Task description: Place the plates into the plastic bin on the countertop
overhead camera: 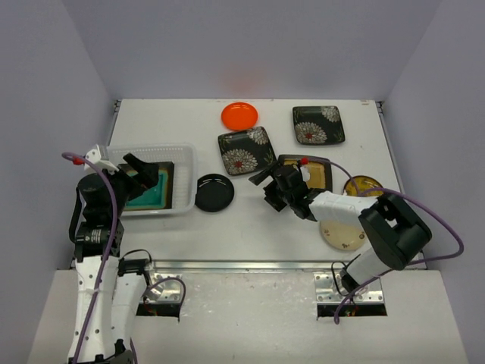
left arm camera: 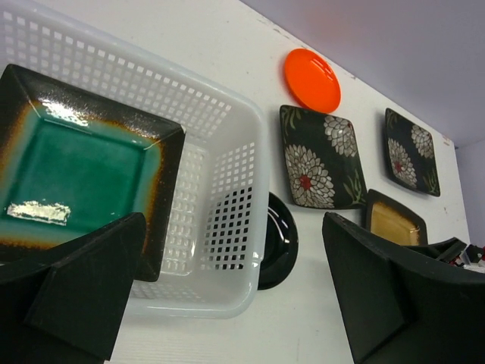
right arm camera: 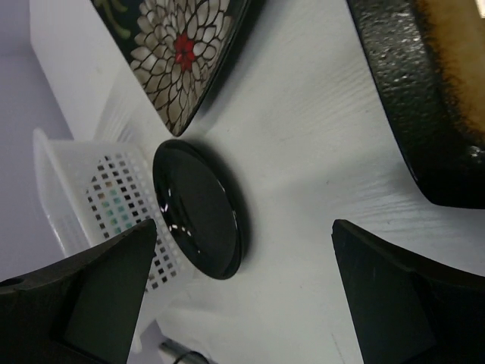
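Observation:
The plastic bin (overhead camera: 182, 155) stands at the left of the countertop (overhead camera: 174, 121) with a teal dark-rimmed square plate (left arm camera: 72, 171) lying in it. My left gripper (overhead camera: 142, 173) hangs open over the bin, nothing between its fingers. A round black plate (overhead camera: 214, 192) lies just right of the bin. My right gripper (overhead camera: 265, 189) is open and empty, right of that black plate (right arm camera: 198, 208), low over the counter. Behind it lies an amber square plate (overhead camera: 317, 176), partly hidden. Two black floral squares (overhead camera: 245, 150) (overhead camera: 318, 124) and an orange round plate (overhead camera: 239, 115) lie farther back.
A yellow round plate (overhead camera: 364, 186) and a cream round plate (overhead camera: 342, 233) sit at the right, partly under the right arm. A metal rail (overhead camera: 242, 265) runs along the near edge. Grey walls close in the left, right and back sides.

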Controlling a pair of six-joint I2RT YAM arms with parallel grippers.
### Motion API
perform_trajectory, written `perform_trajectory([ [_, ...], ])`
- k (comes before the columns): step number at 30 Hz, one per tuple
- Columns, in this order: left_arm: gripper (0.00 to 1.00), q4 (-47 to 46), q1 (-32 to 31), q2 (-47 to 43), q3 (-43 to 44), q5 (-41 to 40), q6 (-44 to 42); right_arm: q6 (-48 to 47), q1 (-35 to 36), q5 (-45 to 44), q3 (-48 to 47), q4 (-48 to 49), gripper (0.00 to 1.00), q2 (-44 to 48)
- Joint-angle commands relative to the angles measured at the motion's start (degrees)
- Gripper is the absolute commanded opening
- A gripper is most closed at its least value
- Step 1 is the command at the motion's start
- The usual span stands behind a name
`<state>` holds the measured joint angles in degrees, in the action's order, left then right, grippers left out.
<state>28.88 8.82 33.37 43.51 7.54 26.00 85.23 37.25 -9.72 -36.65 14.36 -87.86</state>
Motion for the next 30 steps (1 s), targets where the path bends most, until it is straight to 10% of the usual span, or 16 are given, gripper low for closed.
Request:
perform_trajectory([
  [1,1.00,-4.7,-1.1,-3.8,-3.6,-1.8,-1.2,10.2,2.8,-15.7,-1.3,-1.2,0.98,1.9],
  [16,1.00,-5.8,-5.0,-7.4,-5.0,-1.5,-0.9,38.3,6.7,-33.4,27.7,-6.4,0.99,22.5],
  [30,1.00,-5.1,-7.4,-6.9,-4.6,-1.9,-0.9,51.7,3.0,-39.5,26.6,-3.5,0.76,6.7],
])
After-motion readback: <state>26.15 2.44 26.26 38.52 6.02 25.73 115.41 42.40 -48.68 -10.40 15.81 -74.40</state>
